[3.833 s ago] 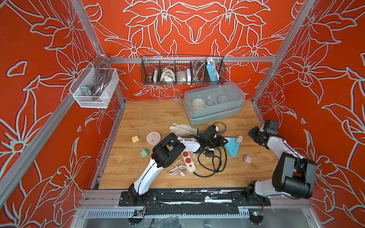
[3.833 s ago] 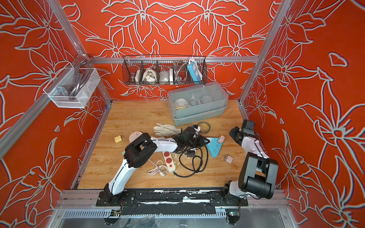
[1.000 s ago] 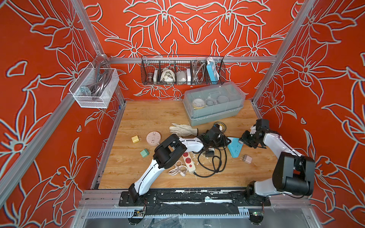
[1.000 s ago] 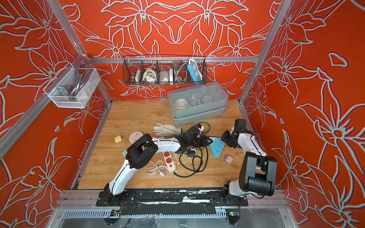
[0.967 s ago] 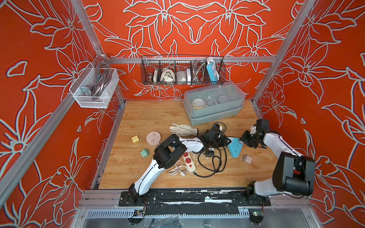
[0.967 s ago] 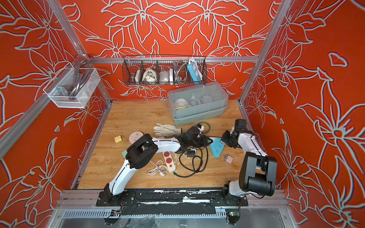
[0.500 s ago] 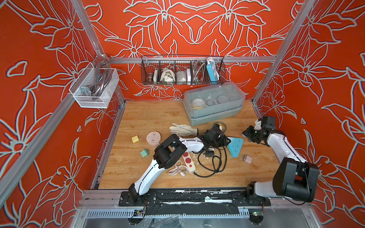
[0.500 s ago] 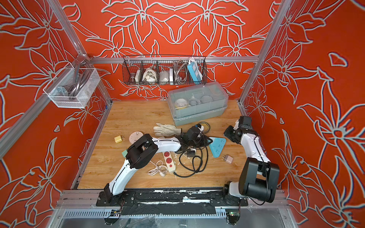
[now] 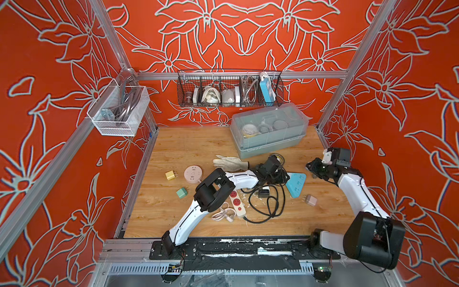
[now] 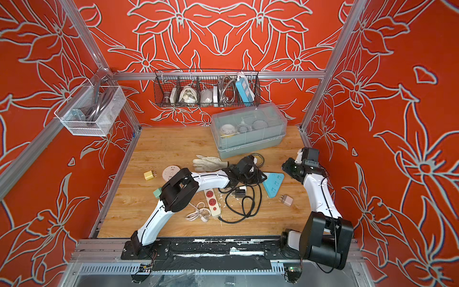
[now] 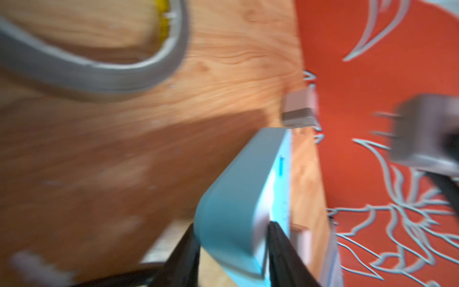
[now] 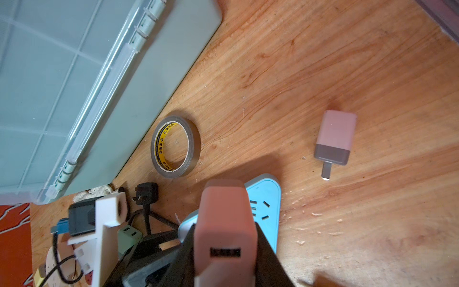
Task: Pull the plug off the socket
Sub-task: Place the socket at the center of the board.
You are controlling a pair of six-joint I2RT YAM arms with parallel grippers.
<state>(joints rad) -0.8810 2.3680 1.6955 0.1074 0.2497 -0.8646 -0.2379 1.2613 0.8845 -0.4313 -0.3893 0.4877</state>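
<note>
— Where's the pink plug (image 12: 223, 203)?
— Off the blue triangular socket (image 12: 264, 198), raised near the table's (image 12: 347, 62) right edge, right gripper (image 12: 224, 238) clamped on it.
— Left gripper (image 11: 233, 238)?
— Straddles the socket's corner to anchor it; gripping or slack, can't tell.

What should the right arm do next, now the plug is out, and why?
Probably lower the plug onto bare table and release. The right end effector grips it in the air, prongs clear of the blue socket, whose slots show empty, so the pull looks done.
</note>
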